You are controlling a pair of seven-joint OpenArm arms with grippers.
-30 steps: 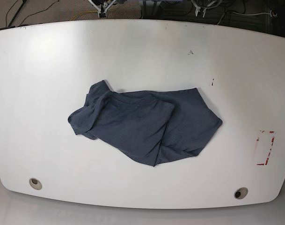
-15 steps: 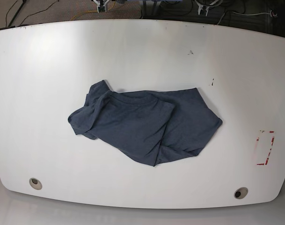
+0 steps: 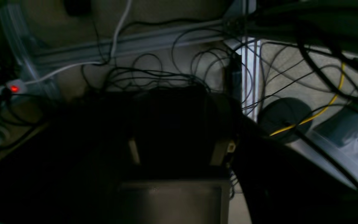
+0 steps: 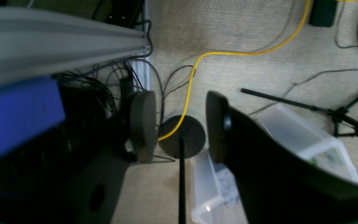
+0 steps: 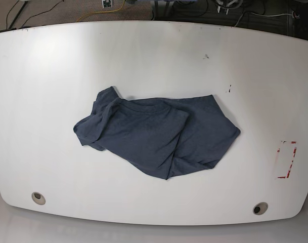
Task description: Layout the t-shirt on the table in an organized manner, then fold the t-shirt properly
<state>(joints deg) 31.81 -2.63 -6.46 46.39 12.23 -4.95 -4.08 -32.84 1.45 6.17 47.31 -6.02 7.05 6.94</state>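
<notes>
Moved: both grippers beyond the far table edge have risen a little; t-shirt (image 5: 156,136) unchanged.
T-shirt: crumpled mid-table (image 5: 52,76), no lettering showing.
Right gripper (image 4: 179,124): fingers spread, empty, over carpet, yellow cable (image 4: 228,53).
Left gripper: too dark, cannot tell.

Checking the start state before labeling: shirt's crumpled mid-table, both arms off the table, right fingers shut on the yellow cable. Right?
One thing is off: the right gripper holds nothing. The right wrist view shows its fingers standing apart, with the yellow cable lying on the floor beyond them. The rest stands: the t-shirt lies crumpled mid-table, and the base view shows no arm over it.
</notes>
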